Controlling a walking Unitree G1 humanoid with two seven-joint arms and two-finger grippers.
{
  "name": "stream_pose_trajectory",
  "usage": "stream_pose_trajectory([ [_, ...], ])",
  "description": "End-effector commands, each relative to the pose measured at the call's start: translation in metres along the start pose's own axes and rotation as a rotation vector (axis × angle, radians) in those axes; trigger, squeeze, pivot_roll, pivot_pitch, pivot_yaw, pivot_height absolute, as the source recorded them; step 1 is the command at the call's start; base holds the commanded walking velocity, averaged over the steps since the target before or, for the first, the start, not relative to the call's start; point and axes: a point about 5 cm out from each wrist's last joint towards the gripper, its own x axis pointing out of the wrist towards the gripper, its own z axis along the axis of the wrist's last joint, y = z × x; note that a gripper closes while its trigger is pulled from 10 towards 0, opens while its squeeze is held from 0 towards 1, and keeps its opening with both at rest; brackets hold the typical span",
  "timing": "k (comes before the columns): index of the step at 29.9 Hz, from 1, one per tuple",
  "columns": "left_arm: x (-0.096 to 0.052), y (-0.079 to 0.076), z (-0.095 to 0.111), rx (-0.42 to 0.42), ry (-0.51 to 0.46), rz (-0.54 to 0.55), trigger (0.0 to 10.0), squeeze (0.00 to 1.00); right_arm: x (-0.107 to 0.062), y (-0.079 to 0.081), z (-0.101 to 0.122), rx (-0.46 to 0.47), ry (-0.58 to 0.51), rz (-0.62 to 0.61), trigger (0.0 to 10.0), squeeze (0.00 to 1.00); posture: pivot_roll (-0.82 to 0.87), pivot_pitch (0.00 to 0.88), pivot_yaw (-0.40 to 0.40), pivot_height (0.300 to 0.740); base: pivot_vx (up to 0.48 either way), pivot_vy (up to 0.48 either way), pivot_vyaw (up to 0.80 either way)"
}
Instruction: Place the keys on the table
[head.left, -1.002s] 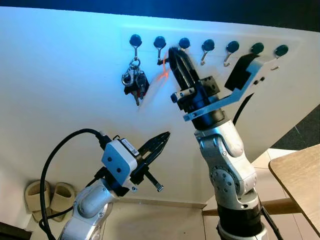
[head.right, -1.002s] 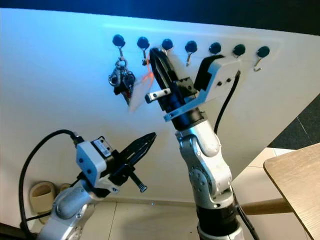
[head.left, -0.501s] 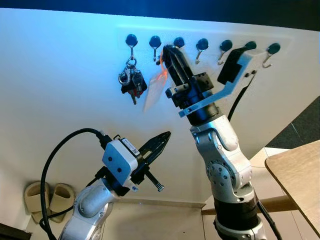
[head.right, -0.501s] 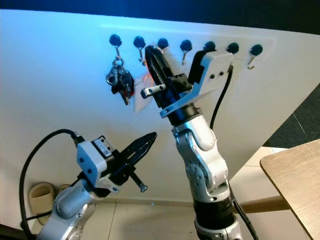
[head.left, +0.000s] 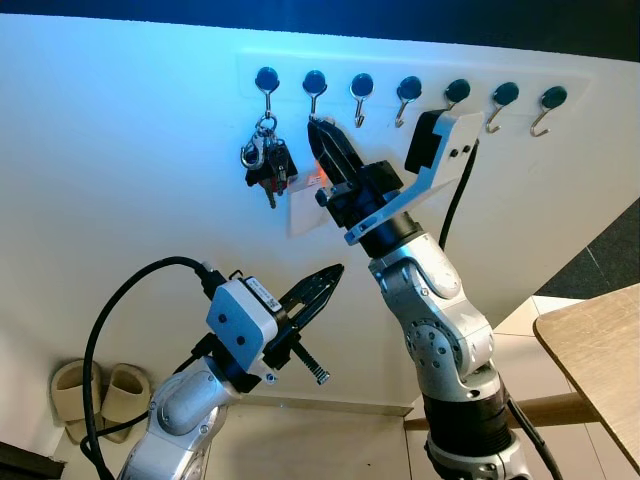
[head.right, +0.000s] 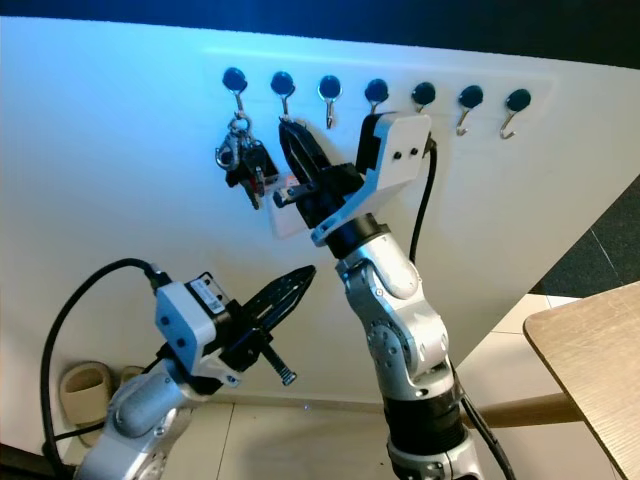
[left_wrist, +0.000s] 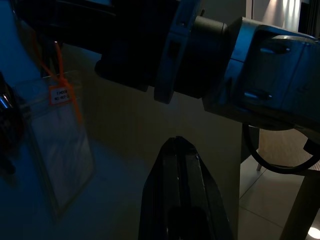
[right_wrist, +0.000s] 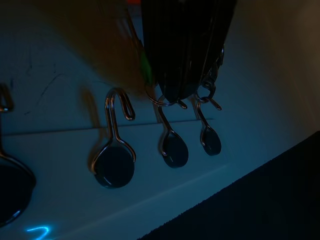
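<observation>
Fingers of the right gripper are raised to the hook row, closed together, tips just below the second hook.

Keys hang from the first hook on the wall, at about 9 o'clock from the right gripper and close beside it. A clear tag with an orange tie hangs by the fingers, though I cannot tell whether they pinch its tie. The left gripper hovers lower, at 6 o'clock from the keys, fingers pressed together and pointing up. The tabletop edge sits at 4 o'clock. Slippers lie on the floor at 8 o'clock.
</observation>
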Motion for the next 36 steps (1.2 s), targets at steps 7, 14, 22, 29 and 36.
stream_pose_trajectory([
  [7,-0.001,-0.005,0.002,-0.002,-0.007,-0.021,10.0,0.00,-0.010,0.008,0.006,-0.046,-0.044,0.064,10.0,0.00,0.08,0.156,-0.052,0.740,0.000,0.000,0.00],
  [14,-0.002,-0.004,0.003,0.001,-0.010,-0.016,10.0,0.00,-0.041,0.008,0.000,-0.096,-0.080,0.042,10.0,0.00,0.08,0.156,-0.052,0.740,0.000,0.000,0.00],
  [22,-0.002,-0.003,0.004,0.000,-0.012,-0.014,10.0,0.00,-0.057,-0.002,0.002,-0.191,-0.123,-0.052,10.0,0.00,0.08,0.157,-0.042,0.740,0.000,0.000,0.00],
  [29,-0.014,0.001,-0.013,-0.021,0.058,0.049,10.0,0.00,-0.095,-0.033,-0.034,-0.286,0.041,-0.226,10.0,0.00,0.08,0.152,-0.041,0.740,0.000,0.000,0.00],
  [36,-0.068,0.001,-0.087,-0.121,0.436,0.180,10.0,0.00,-0.162,-0.076,-0.117,-0.194,0.516,-0.417,10.0,0.00,0.07,0.121,-0.045,0.740,0.000,0.000,0.00],
])
